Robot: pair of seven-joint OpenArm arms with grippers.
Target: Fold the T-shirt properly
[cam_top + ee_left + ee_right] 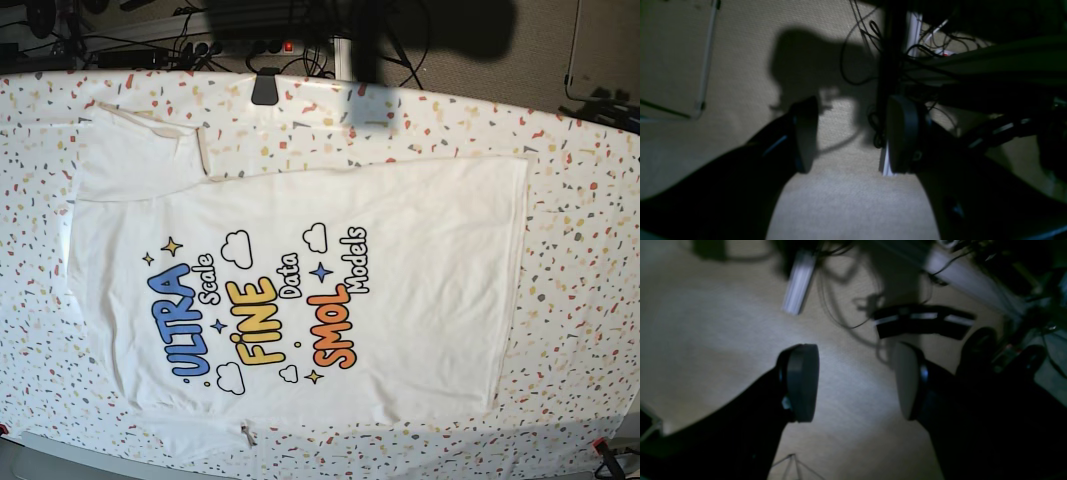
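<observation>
The white T-shirt (300,290) lies flat and print side up on the speckled table cover (580,290) in the base view, collar to the left, hem to the right. One sleeve spreads at the upper left, the other at the lower edge. Neither gripper shows in the base view. My left gripper (848,133) is open and empty, hanging over beige floor. My right gripper (857,381) is open and empty, also over floor. The shirt is out of both wrist views.
Cables (860,50) and a dark frame post (890,50) lie below the left gripper. A white rail (798,283) and a black strip (923,321) lie below the right gripper. A black clamp (265,88) sits on the table's far edge.
</observation>
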